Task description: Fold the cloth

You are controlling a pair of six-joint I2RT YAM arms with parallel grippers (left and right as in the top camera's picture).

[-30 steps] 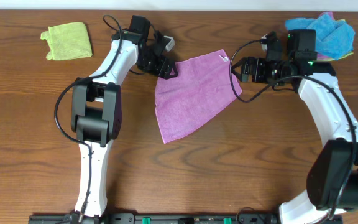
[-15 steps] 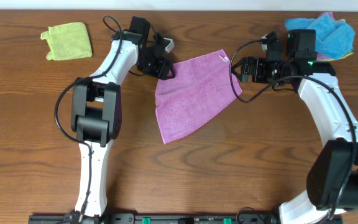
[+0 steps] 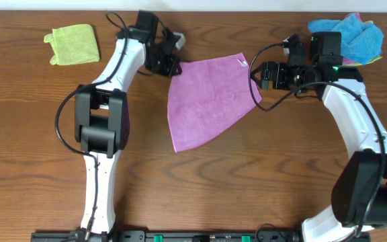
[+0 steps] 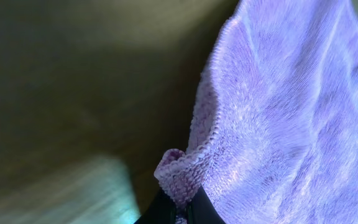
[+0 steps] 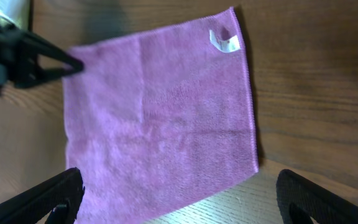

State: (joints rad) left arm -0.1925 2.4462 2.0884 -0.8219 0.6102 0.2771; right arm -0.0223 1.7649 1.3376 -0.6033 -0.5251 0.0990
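Since a second ago, the left gripper [image 3: 171, 67] has shifted slightly far and left, and its jaws have closed. They now pinch the far-left corner of the cloth [image 3: 207, 101]; the left wrist view shows the bunched edge between the fingertips. The cloth lies mid-table, otherwise flat, with its white tag [image 3: 242, 62] at the far-right corner. The right gripper [image 5: 179, 186] hovers by the cloth's right edge, jaws spread wide, holding nothing. A lime-green cloth [image 3: 74, 44] lies far left and a blue cloth [image 3: 355, 33] far right on the table [image 3: 32, 134].
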